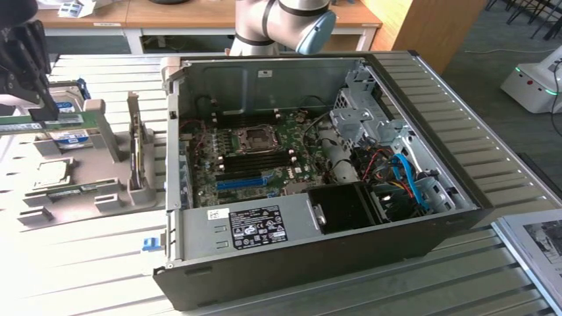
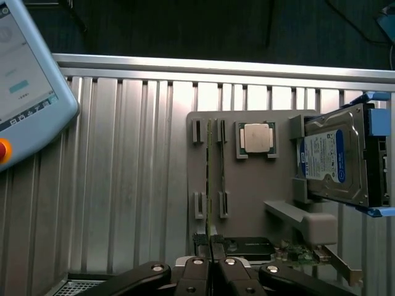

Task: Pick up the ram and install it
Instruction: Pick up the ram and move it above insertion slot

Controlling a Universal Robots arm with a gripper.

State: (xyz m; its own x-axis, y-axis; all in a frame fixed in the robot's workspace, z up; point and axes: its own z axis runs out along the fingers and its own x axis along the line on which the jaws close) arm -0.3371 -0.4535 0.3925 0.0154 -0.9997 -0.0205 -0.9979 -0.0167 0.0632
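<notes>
The ram [image 1: 62,120] is a thin green stick, and my gripper [image 1: 39,113] is shut on it above the grey parts holder [image 1: 114,181] at the exterior view's left. From the wrist the ram [image 2: 209,179] appears edge-on as a narrow line running out from between my black fingertips [image 2: 199,264]; the gripper [image 2: 210,250] hangs over the holder's slotted stands [image 2: 197,131]. The open computer case [image 1: 307,243] lies to the exterior view's right, with the motherboard [image 1: 290,125] and its dark memory slots [image 1: 263,158] exposed.
On the holder lie a square silver processor chip [image 2: 256,137], a hard drive [image 2: 333,161], an upright card [image 1: 136,155] and another green stick [image 1: 68,190]. A blue slot [image 1: 241,182] sits on the motherboard. A teach pendant [image 2: 24,92] lies on the ribbed metal table [image 2: 123,172].
</notes>
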